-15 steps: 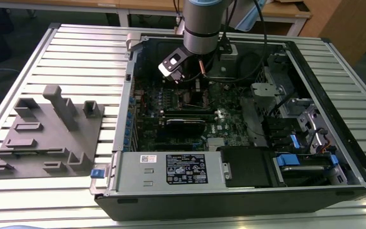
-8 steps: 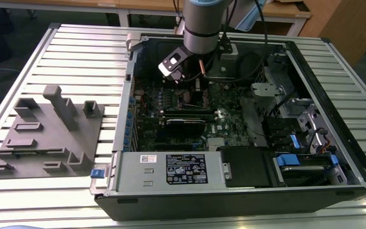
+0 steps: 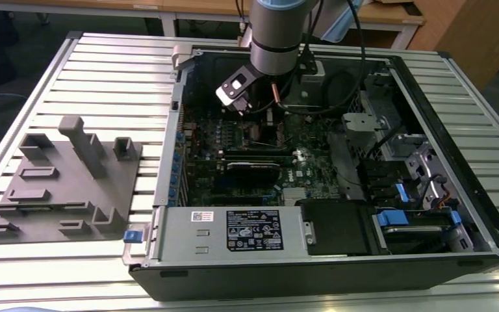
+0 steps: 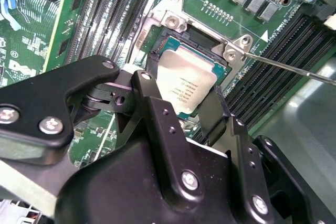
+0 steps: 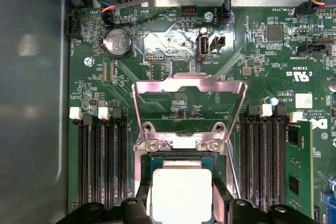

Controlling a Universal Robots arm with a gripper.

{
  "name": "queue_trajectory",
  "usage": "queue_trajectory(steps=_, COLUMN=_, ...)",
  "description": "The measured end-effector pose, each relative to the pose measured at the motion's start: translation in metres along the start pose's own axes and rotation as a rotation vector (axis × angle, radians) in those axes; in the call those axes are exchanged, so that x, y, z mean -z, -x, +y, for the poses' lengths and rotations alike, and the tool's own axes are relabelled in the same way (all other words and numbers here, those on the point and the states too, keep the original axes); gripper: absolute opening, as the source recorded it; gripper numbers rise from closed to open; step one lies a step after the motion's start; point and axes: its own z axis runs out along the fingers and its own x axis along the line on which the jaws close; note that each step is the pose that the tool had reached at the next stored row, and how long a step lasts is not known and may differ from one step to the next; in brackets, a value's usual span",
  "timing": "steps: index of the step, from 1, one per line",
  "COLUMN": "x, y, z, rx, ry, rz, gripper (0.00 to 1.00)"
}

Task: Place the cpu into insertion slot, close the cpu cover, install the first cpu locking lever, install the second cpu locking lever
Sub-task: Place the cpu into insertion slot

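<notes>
A slatted metal surface (image 3: pixel 102 65) is seen bearing an open computer case (image 3: pixel 319 283), with wooden desks (image 3: pixel 388 16) behind. Beyond the jaws, the cover (image 5: pixel 189 83) is raised. The square, dull-silver cpu (image 4: pixel 186 85) is gripped between the jaws, within the slot (image 4: pixel 195 36).

The gripper (image 4: pixel 184 103) hides two opposite edges of the cpu (image 4: pixel 186 80).

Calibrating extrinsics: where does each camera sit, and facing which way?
Exterior view: high off the arm, looking down into the computer case; arm shows.
First wrist view: on the arm, facing straight down at the cpu cover; gripper shows.
Second wrist view: on the arm, slanted past the gripper at the cpu.
In both wrist views: cpu, gripper.
</notes>
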Motion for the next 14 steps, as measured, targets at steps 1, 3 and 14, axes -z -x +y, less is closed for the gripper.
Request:
queue_trajectory(steps=1, x=0.0, y=0.0001, z=0.0, rx=0.0, ry=0.0, rz=0.0, gripper=0.54)
queue_trajectory(steps=3, x=-0.0001, y=0.0001, z=0.0, rx=0.0, ry=-0.0001, rz=0.0001, gripper=0.54)
queue_trajectory(steps=14, x=-0.0013, y=0.0017, z=0.0, rx=0.0, ry=-0.0002, rz=0.0013, gripper=0.54)
